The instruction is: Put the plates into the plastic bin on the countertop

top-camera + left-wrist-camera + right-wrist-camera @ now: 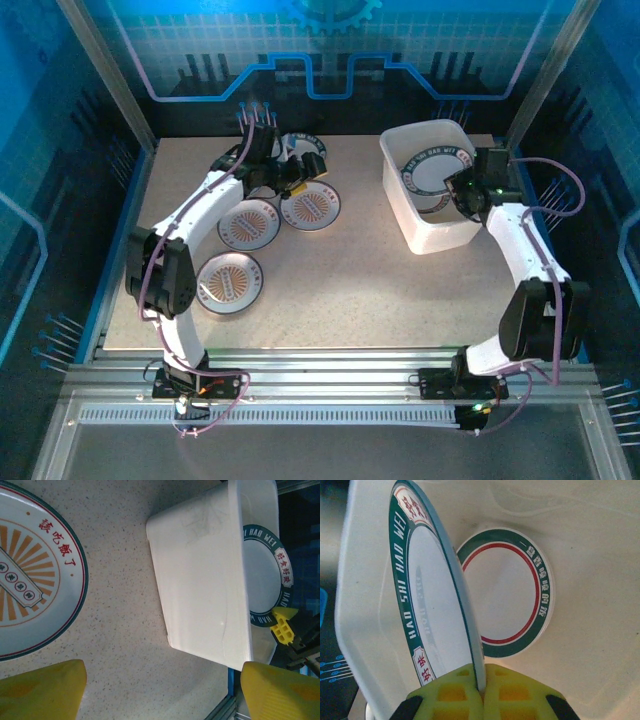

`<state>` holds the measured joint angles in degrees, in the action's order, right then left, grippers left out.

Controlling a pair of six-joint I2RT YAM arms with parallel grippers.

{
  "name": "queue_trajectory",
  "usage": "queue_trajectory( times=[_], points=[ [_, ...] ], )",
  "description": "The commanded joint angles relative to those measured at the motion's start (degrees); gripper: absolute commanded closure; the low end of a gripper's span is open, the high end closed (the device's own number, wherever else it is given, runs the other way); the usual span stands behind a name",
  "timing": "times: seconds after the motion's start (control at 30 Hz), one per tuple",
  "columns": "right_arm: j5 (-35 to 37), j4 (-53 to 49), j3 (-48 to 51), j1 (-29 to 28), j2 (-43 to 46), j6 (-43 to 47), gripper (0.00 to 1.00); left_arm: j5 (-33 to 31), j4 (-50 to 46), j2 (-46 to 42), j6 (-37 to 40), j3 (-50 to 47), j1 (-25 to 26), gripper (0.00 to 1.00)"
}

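Plate with the green rim point(432, 605) is pinched by its edge in the right gripper point(482, 687), jaws clamped tight on it. It's held tilted at the mouth of the plastic bin point(600, 540). Just past those fingertips a second green-rimmed plate point(505, 595) lies flat on the bin floor. Left gripper point(160, 695) is spread wide with nothing in it, hanging over the countertop point(130, 630). A sunburst plate point(30, 580) sits off to its left in the wrist view, bin straight ahead. More sunburst plates point(229, 281) lie back toward that arm's base.
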<state>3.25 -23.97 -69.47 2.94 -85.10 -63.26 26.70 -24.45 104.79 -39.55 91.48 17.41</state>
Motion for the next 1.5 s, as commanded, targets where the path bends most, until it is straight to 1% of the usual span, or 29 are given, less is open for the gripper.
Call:
queue_trajectory(
  times=[0.0, 0.13, 0.3, 0.47, 0.73, 0.87, 0.97, 1.07, 1.17, 1.37, 1.47],
  points=[
    [2.6, -0.2, -3.9, -1.0, -2.1, -2.6, 1.0, -0.8, -3.2, 0.8, 0.5, 1.8, 0.3, 0.18],
    [6.2, -2.2, -6.8, -2.3, -5.6, -4.6, 1.0, -1.2, -5.0, 0.6, 2.5, 1.9, 0.3, 0.18],
    [8.0, -4.7, -10.2, -3.4, -10.1, -8.1, 1.0, -1.7, -6.0, 0.7, 3.8, 2.0, 0.2, 0.18],
    [10.0, -6.4, -11.3, -4.7, -13.0, -12.6, 1.0, -2.0, -6.5, 0.8, 4.6, 2.0, 0.0, 0.18],
    [14.4, -7.0, -12.8, -6.6, -16.6, -16.3, 1.0, -2.2, -7.9, -0.2, 6.2, 1.4, -0.8, 0.18],
    [14.8, -3.0, -10.9, -6.6, -17.6, -18.3, 0.98, -2.0, -7.7, -0.7, 6.3, 0.4, -1.1, 0.18],
    [13.2, -3.2, -11.7, -6.5, -19.4, -19.0, 0.97, -2.0, -8.0, -0.8, 6.6, 0.2, -1.2, 0.18],
    [13.3, -2.1, -11.7, -6.7, -20.5, -18.9, 0.92, -2.1, -8.3, -1.1, 6.9, 0.1, -1.4, 0.18],
    [13.1, -2.5, -12.5, -6.6, -21.6, -18.6, 0.82, -2.2, -8.7, -1.3, 7.1, 0.0, -1.5, 0.18],
    [14.1, -2.5, -12.7, -6.8, -22.1, -17.4, 0.56, -2.4, -8.9, -1.8, 7.2, -0.5, -1.5, 0.19],
    [14.2, -3.9, -14.2, -6.8, -23.0, -16.0, 0.37, -2.4, -9.1, -1.9, 7.1, -0.9, -1.5, 0.19]
  ],
)
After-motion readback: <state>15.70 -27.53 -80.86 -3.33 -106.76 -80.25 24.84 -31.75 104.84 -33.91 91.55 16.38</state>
